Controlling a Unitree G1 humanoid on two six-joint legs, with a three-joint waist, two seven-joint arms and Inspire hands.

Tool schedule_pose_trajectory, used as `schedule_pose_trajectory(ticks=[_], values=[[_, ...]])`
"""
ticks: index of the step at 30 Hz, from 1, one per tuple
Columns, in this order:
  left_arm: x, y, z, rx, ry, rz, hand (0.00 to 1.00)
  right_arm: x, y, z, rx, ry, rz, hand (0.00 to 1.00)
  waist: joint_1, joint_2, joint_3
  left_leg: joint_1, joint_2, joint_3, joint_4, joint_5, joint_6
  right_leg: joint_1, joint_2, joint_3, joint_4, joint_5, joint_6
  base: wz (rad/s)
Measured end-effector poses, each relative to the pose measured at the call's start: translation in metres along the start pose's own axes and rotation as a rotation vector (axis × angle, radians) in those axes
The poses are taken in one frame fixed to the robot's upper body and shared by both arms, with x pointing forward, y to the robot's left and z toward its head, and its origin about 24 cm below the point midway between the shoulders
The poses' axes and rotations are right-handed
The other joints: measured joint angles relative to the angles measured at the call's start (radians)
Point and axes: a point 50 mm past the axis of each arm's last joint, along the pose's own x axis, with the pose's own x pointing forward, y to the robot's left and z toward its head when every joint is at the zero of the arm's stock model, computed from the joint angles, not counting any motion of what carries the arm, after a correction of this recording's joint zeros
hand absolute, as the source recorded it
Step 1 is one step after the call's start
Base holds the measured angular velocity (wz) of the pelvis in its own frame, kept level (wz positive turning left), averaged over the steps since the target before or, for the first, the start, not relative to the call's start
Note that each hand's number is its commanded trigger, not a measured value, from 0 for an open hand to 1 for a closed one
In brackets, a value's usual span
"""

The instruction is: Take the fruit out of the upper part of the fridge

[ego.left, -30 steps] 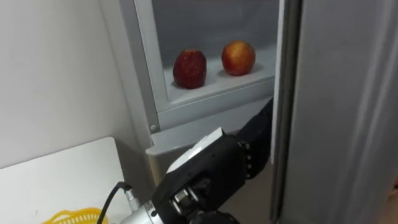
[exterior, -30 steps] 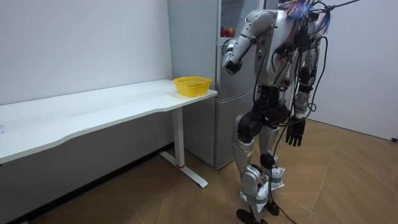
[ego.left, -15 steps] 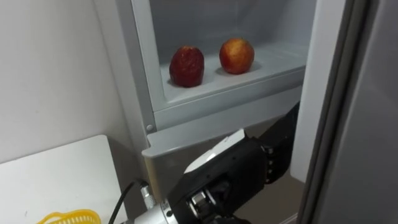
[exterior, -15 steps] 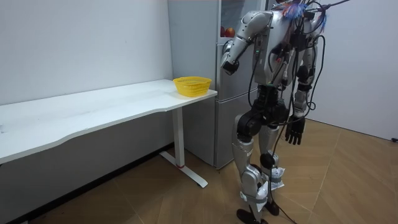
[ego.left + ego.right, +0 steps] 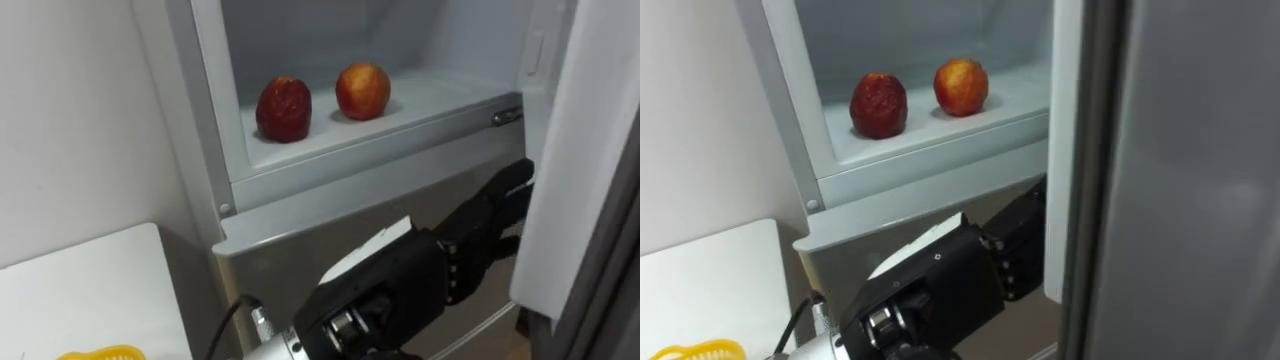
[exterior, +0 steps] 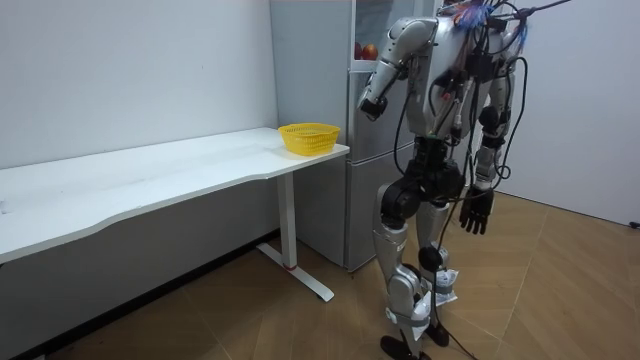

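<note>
Fingers [image 5: 490, 210] of the left hand [image 5: 395, 285] extend straight at lower right, beside the fridge door [image 5: 585, 150]. Two apples [image 5: 283, 108] [image 5: 362, 90] sit upper centre on the shelf [image 5: 440, 95]. Push the door wide, then raise the hand to shelf height. Right hand [image 6: 475, 213] hangs relaxed.

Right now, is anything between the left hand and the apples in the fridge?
Nothing covers the dark apple or the lighter apple: the upper door stands open at the right. But the left hand is lower, in front of the lower door, so the shelf's front ledge lies between it and them.
</note>
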Motion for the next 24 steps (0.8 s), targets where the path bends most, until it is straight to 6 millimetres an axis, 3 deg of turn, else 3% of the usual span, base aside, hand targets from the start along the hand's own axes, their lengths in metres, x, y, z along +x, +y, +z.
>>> schedule_pose_trajectory(ticks=[14,19,24], values=[[0.028,-0.014,0.003,0.006,-0.019,-0.139,0.0,0.0,-0.002,0.006,-0.004,-0.013,-0.003,0.0,-0.051,0.011,0.0071,-0.004,0.0,0.007,0.0,0.0,0.0,-0.002,0.001,0.006,-0.003,0.0,0.0,0.0],[0.035,-0.021,0.006,-0.015,-0.038,-0.195,0.0,0.0,-0.005,0.009,-0.005,-0.017,-0.011,0.0,-0.053,0.026,0.0022,-0.015,0.001,0.011,0.0,0.0,0.0,-0.015,0.002,0.009,0.0,0.001,-0.001,-0.03],[0.043,-0.026,0.009,-0.007,-0.049,-0.226,0.0,-0.001,-0.011,0.015,-0.014,-0.029,-0.026,0.0,-0.054,0.037,0.0023,-0.017,0.002,0.008,-0.001,0.0,0.0,-0.015,0.004,0.02,0.0,0.003,-0.002,-0.06]])
